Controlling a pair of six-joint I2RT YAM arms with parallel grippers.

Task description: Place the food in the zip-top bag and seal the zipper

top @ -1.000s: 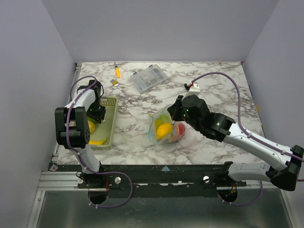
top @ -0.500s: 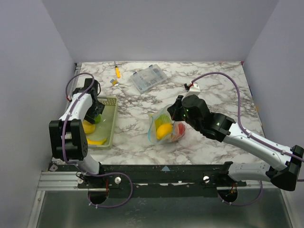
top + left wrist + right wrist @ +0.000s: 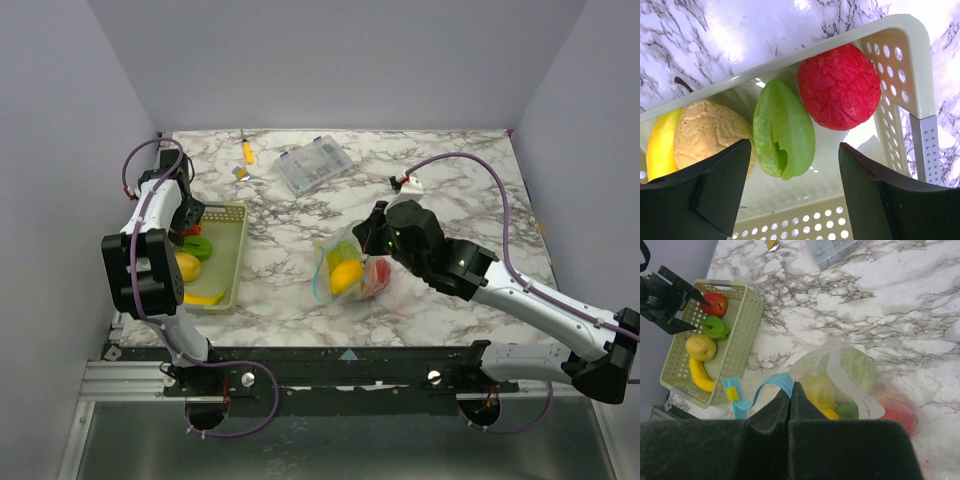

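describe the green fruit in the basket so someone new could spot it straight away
On the marble table, find the pale green basket at the left edge. Four toy fruits lie in a row inside; the green fruit sits between the red fruit and the tan pear. It alone is bright green and ridged.

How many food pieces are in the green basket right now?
4, in a row along the basket: red fruit at the far end, then green star fruit, tan pear, and yellow banana nearest the arms. None seems hidden.
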